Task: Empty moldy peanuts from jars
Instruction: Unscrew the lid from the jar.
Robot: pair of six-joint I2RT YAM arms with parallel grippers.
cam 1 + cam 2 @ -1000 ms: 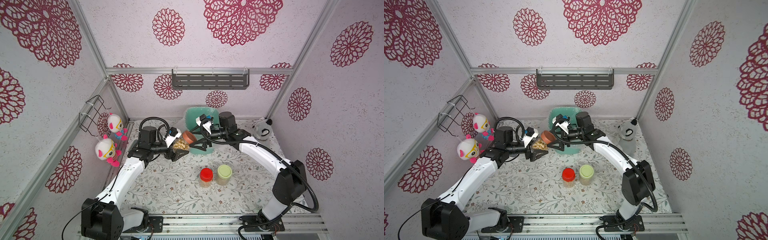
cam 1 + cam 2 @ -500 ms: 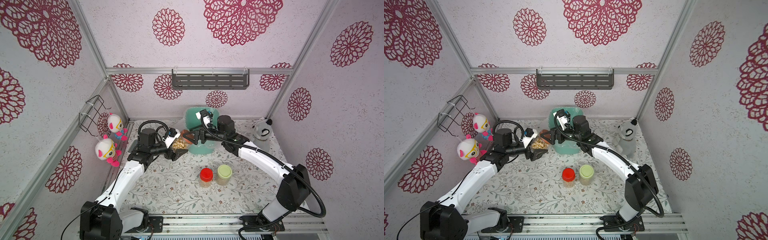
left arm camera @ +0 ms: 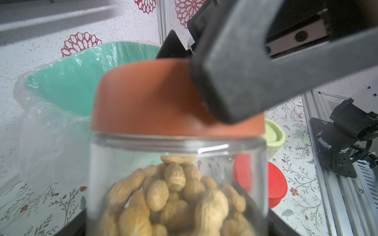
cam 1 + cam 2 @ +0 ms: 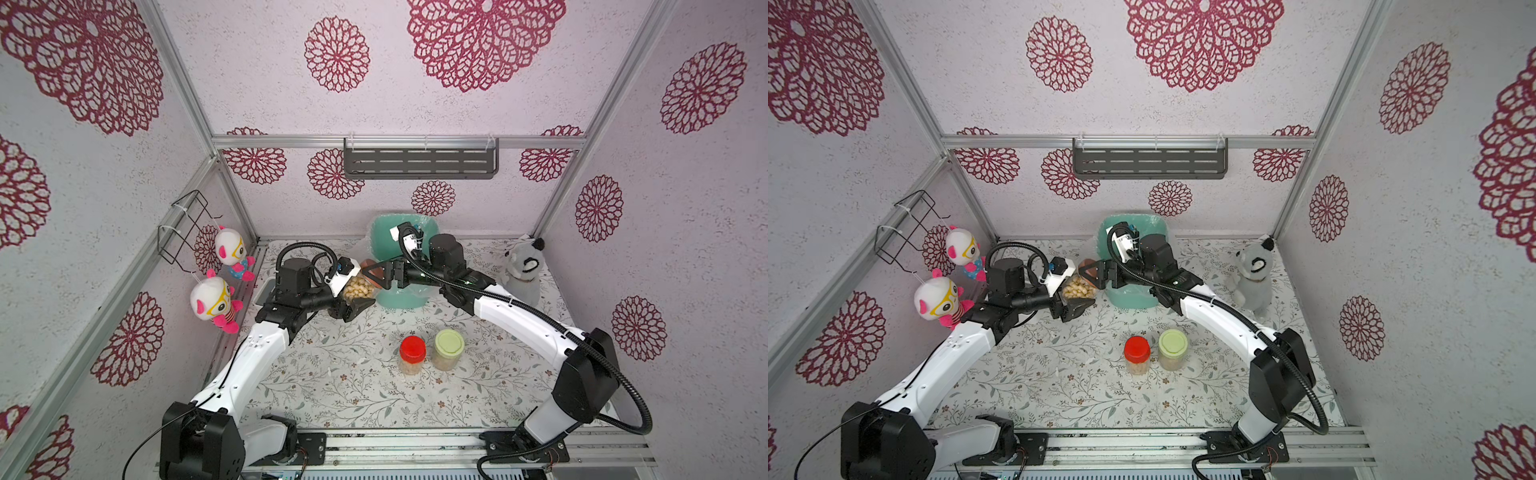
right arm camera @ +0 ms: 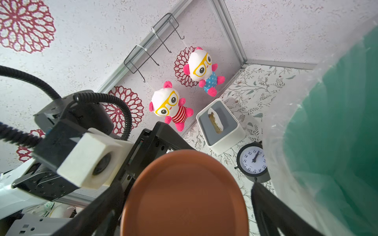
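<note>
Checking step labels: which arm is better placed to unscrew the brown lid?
Right. The right gripper is open astride the lid, while the left gripper holds the jar.

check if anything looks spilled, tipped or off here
Nothing spilled or broken. Only the brown-lidded jar is tilted, held by the left gripper, lid on, the right gripper open around the lid. The red-lidded jar and green-lidded jar stand upright.
</note>
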